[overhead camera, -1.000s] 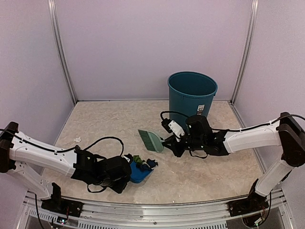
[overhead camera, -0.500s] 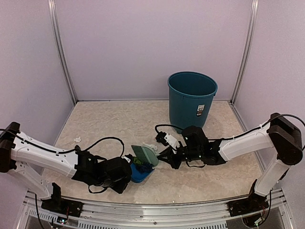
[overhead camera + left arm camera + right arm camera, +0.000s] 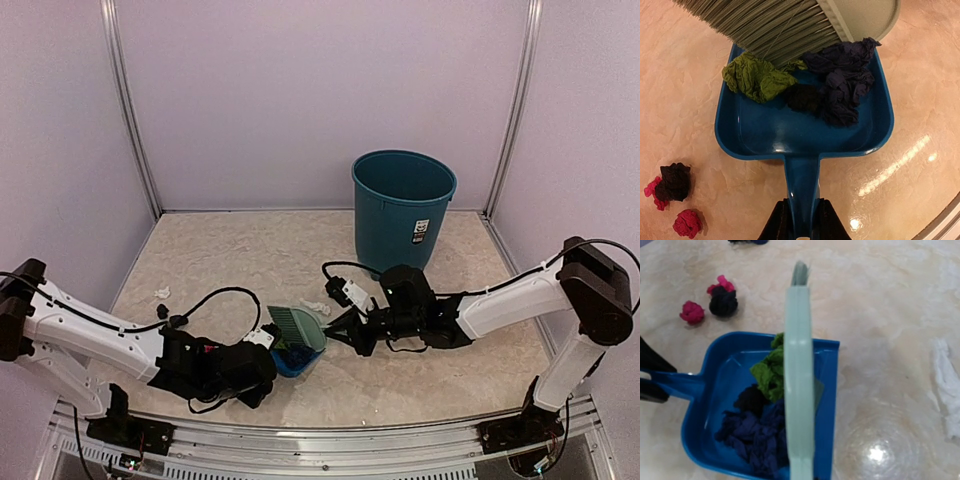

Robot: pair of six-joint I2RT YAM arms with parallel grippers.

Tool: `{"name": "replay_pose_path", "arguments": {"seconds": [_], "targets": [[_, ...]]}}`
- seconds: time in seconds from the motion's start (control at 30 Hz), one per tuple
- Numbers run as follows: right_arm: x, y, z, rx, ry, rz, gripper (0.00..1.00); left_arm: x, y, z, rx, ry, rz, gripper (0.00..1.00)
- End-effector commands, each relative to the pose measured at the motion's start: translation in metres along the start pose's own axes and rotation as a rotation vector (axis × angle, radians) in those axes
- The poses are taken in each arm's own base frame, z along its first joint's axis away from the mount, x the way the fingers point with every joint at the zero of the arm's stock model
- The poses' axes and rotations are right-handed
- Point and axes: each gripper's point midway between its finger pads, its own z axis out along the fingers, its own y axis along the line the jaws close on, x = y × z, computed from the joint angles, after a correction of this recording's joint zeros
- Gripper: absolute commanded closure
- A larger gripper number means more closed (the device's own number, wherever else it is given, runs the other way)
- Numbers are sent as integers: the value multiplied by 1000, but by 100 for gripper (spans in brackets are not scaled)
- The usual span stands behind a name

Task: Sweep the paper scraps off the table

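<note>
My left gripper (image 3: 801,234) is shut on the handle of the blue dustpan (image 3: 760,140), which lies flat on the table (image 3: 230,255). A green scrap (image 3: 757,77), a black scrap (image 3: 802,97) and a navy scrap (image 3: 845,90) lie inside the pan. My right gripper (image 3: 352,330) is shut on the pale green brush (image 3: 799,365), whose bristles (image 3: 765,25) rest at the pan's mouth against the scraps. Pink and black scraps (image 3: 672,182) and a pink one (image 3: 687,222) lie on the table beside the pan. White scraps lie past the brush (image 3: 316,307) and at the far left (image 3: 161,293).
A teal waste bin (image 3: 403,205) stands at the back right of the table. Lilac walls enclose the table and a silver rail (image 3: 320,435) runs along its near edge. The left arm's cable loops over the table behind the dustpan.
My right gripper has carried the brush left and toward me, from mid-table to the dustpan's mouth. The left arm has shifted slightly, still holding the dustpan.
</note>
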Motion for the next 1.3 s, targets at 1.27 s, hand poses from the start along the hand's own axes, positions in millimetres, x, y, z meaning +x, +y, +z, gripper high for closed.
{"name": "replay_pose_path", "arguments": {"seconds": [1.27], "targets": [[-86, -1, -83, 179, -153, -12, 100, -83, -13, -51, -42, -590, -87, 96]]}}
